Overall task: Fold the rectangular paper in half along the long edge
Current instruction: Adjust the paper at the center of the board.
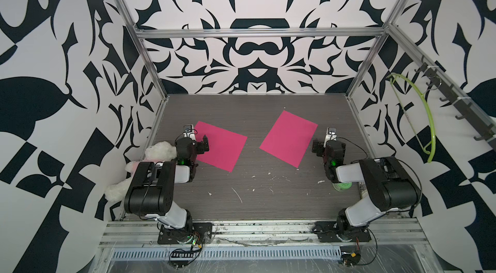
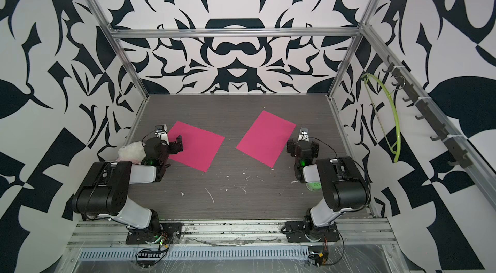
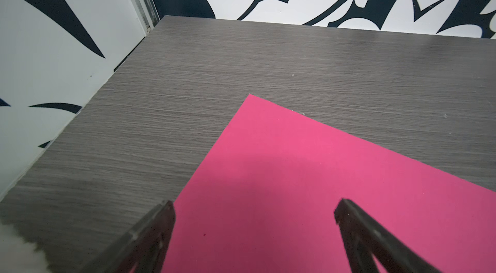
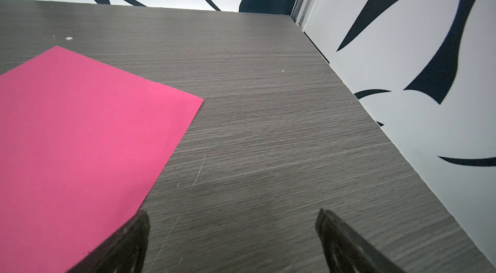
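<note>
Two pink paper sheets lie flat on the grey table point(image 1: 255, 204), and I cannot tell which is the rectangular paper. The left sheet point(image 1: 222, 147) point(image 2: 197, 148) fills the lower part of the left wrist view point(image 3: 295, 177). My left gripper point(image 1: 202, 145) point(image 3: 255, 210) hovers open over that sheet's left side, holding nothing. The right sheet point(image 1: 288, 138) point(image 2: 265, 138) shows in the right wrist view point(image 4: 80, 137). My right gripper point(image 1: 318, 148) point(image 4: 232, 218) is open over bare table just right of it, one fingertip point(image 4: 139, 223) at the sheet's edge.
A white and pink plush toy point(image 1: 158, 152) lies against the left wall behind the left arm. A green-white round object point(image 1: 342, 185) sits under the right arm. A green hanger point(image 1: 428, 124) hangs on the right wall. White scraps point(image 1: 239, 195) dot the front of the table.
</note>
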You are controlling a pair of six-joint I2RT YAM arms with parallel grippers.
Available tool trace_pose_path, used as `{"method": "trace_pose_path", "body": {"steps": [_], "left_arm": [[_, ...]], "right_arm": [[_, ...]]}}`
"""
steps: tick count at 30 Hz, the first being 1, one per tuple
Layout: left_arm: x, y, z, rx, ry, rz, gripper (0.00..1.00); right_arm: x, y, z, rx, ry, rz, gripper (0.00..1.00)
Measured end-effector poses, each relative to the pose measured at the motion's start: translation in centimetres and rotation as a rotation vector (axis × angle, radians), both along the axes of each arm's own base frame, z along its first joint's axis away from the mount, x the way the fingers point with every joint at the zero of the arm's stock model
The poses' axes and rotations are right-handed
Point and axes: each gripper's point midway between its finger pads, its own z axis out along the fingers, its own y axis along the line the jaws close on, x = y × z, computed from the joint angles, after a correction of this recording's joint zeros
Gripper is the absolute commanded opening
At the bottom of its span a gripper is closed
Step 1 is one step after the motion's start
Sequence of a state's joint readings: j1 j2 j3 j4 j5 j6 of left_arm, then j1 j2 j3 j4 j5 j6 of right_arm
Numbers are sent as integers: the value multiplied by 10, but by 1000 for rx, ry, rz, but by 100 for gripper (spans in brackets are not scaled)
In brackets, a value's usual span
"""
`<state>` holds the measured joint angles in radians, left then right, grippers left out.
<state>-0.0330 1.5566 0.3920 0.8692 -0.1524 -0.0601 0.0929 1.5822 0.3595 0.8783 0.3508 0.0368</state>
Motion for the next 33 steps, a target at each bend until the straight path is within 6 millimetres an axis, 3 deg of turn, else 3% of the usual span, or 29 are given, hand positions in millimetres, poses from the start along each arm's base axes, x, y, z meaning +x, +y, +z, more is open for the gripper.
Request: {"method": "trace_pose_path", "body": {"steps": [7,11,13,17,20,24,30,33], "left_arm": [[0,-1,0,-1,0,-3,99],[-3,-1,7,9,1,5,99],[-6,-2,18,19,3,13,99],[-1,-13,63,30,-47,12,99],[2,-39,91,34,-82,-37,99],[-5,-89,102,10,-59,-140,99],[-27,-155,98,-84,11,-268,99],[-39,-177,93,-126,39,-307,99]], "right_arm": [[0,1,0,-5,3,8,100],[0,4,2,-12,97,26,100],[17,8,20,-8,144,33,100],[57,34,86,-21,104,80,100],[60,68,106,-32,112,152,100],[54,107,104,-46,182,239,99],[58,166,82,25,279,334,81],[58,194,59,72,336,367,80]]}}
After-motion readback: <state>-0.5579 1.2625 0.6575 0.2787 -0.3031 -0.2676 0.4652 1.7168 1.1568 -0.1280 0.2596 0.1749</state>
